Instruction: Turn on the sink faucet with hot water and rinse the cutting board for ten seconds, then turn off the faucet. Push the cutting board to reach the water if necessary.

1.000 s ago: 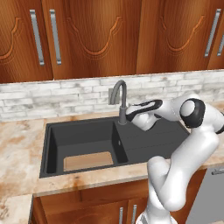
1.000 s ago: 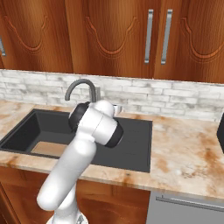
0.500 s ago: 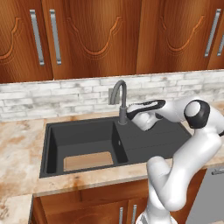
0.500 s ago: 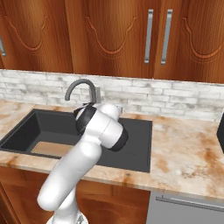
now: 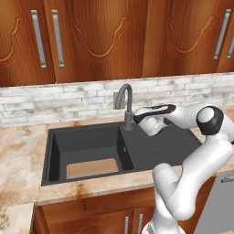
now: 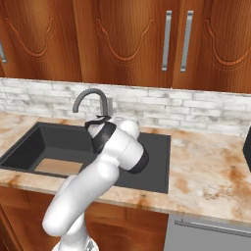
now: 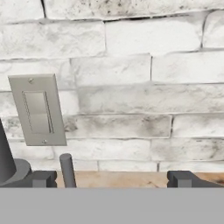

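The dark grey sink faucet [image 5: 125,101] stands behind the black sink [image 5: 55,153], its arched spout over the basin; no water runs from it. The tan cutting board [image 5: 91,168] lies flat on the basin floor at the front, also visible from the right base [image 6: 54,166]. My gripper [image 5: 137,118] hangs just right of the faucet's base, pointing at the wall. In the hand view the gripper [image 7: 113,179] is open, and the thin faucet lever [image 7: 67,170] stands between the fingertips, close to the left one [image 7: 43,178]. The faucet's base [image 7: 9,164] is at the left edge.
A grey wall switch plate [image 7: 38,109] sits on the white brick backsplash [image 5: 68,98] behind the faucet. Marble counter [image 6: 206,166] runs on both sides of the sink, with wooden cabinets [image 5: 91,36] above. The ribbed drainboard [image 5: 160,144] lies under my arm.
My arm has shifted only slightly, its elbow sinking a little; the hand stays beside the faucet's base. The cutting board has not moved.
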